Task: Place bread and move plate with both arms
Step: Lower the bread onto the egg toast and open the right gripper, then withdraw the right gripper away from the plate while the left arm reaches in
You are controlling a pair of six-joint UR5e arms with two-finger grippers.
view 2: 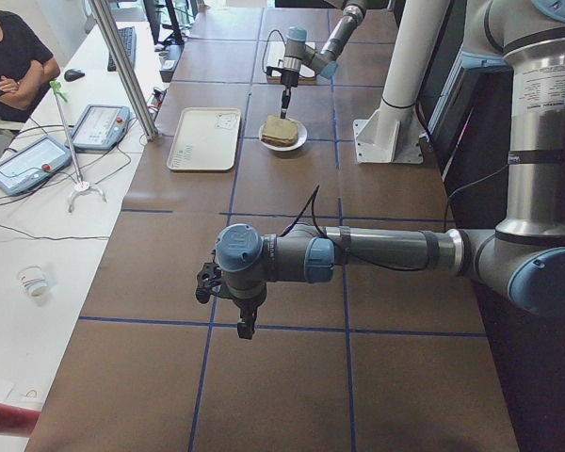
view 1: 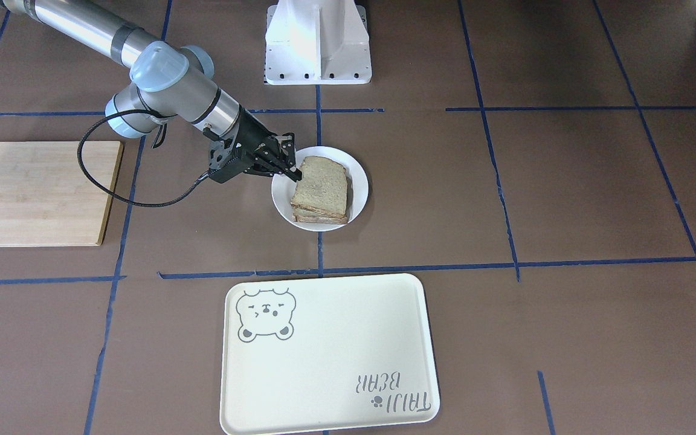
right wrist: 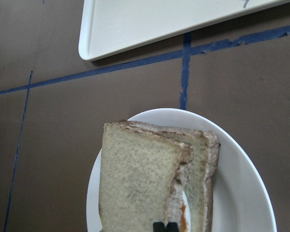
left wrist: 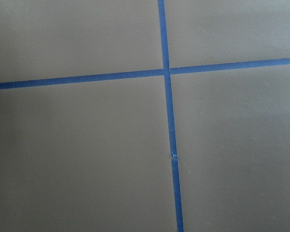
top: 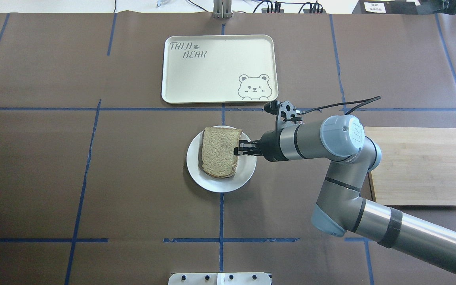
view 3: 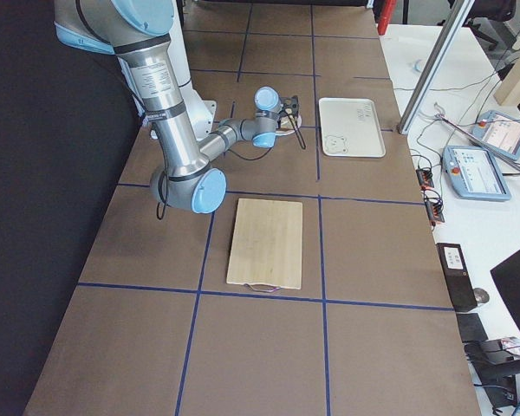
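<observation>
A brown slice of bread (view 1: 322, 187) (top: 220, 150) (right wrist: 135, 183) lies tilted on top of another slice on the small white plate (view 1: 357, 175) (top: 220, 184) (right wrist: 241, 183). White and orange filling shows between the slices. My right gripper (view 1: 292, 172) (top: 238, 151) (right wrist: 164, 226) is at the top slice's edge, its fingertips pressed together on the crust. My left gripper (view 2: 248, 328) hangs over bare table far from the plate, seen only in the exterior left view, so I cannot tell its state. The left wrist view holds only table and blue tape.
A cream tray (view 1: 330, 356) (top: 212, 75) with a bear drawing lies beyond the plate, on the side away from the robot. A wooden board (view 1: 34, 193) (top: 422, 166) lies on the robot's right. The white pedestal (view 1: 318, 42) stands behind. A person (view 2: 9, 56) sits at a side table.
</observation>
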